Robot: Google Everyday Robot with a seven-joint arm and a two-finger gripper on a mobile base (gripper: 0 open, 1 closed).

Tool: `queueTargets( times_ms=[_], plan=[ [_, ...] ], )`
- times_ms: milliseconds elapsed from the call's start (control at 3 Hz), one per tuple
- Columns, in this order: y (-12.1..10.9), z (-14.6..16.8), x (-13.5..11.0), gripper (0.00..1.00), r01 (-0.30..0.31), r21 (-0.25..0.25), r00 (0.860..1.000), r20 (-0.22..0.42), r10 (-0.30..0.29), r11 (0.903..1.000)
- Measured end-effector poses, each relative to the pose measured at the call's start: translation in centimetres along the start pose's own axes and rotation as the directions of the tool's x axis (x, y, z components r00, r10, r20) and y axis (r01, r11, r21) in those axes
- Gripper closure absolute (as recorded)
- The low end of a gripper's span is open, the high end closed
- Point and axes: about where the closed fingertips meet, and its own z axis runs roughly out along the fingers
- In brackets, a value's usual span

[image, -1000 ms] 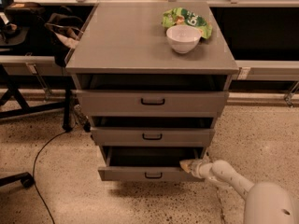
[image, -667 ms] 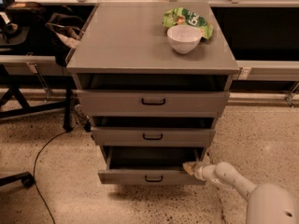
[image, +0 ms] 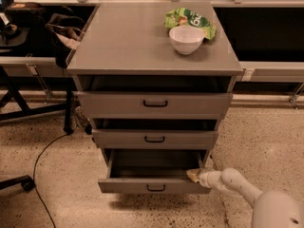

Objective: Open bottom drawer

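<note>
The bottom drawer [image: 128,185] of the grey cabinet stands pulled out toward me, its dark grey inside showing above a narrow front panel with a small black bar handle [image: 156,188]. My gripper [image: 194,175] sits at the drawer's right end, on the top edge of the front panel near the corner. The white arm [image: 237,186] reaches in from the lower right.
The two upper drawers [image: 155,103] stand slightly out too. A white bowl [image: 186,39] and a green snack bag [image: 190,19] lie on the cabinet top [image: 128,42]. A black cable [image: 42,160] and chair base [image: 16,182] are on the speckled floor at left.
The bottom drawer has come a little further out, and my gripper has moved with its right end toward me.
</note>
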Motion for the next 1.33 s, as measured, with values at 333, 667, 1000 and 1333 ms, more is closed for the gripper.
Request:
queueTargets(
  times_ms=[333,667,1000,1333],
  plan=[
    [0.0,0.0,0.0,1.00,0.000,0.000,1.000,0.000,0.000,1.0000],
    [1.2,0.8,0.7,1.00,0.040,-0.054,0.999,-0.026,-0.041,0.9978],
    [2.0,1.0,1.3,1.00,0.062,-0.085,0.997,-0.045,-0.066,0.9945],
    [3.0,0.8,2.9,1.00,0.088,-0.132,0.992,-0.077,-0.099,0.9874]
  ],
)
